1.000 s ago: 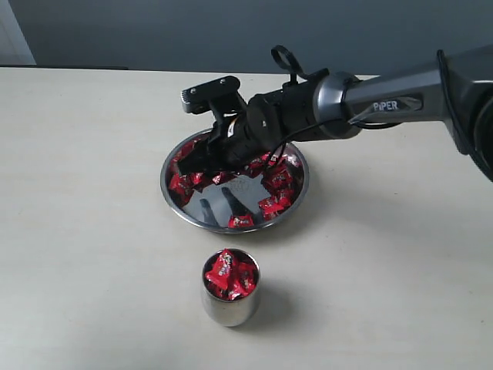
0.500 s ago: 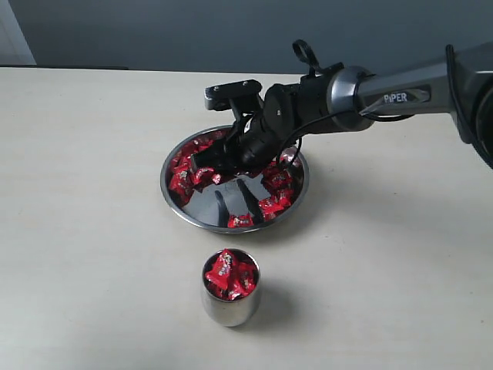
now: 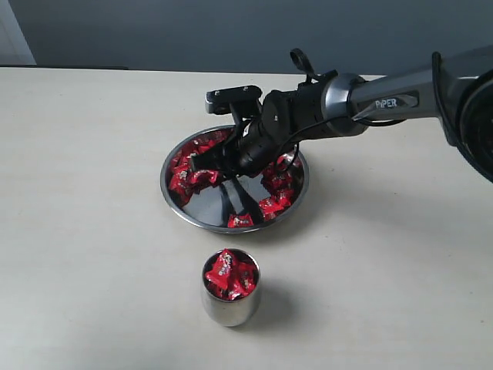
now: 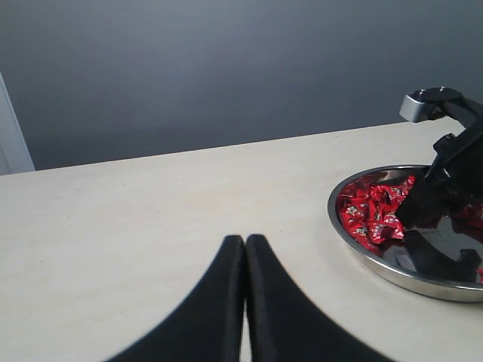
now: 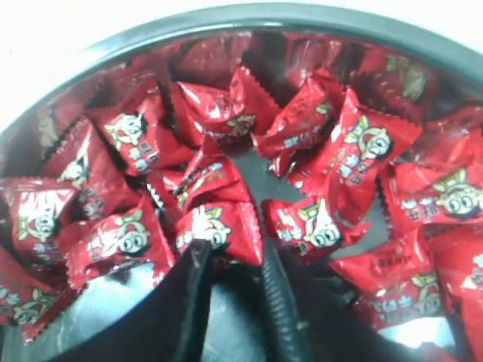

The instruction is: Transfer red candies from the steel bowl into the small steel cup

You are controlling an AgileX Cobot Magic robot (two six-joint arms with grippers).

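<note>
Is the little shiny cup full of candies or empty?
Full. Red candies fill the small steel cup up to its rim.

My right hand [image 3: 205, 166] reaches into the steel bowl [image 3: 204, 210] among the red candies [image 3: 275, 185]; the small steel cup [image 3: 229, 308] stands before it.

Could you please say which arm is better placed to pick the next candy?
Right: right gripper is in the steel bowl among red candies; left gripper sits shut outside it.
</note>
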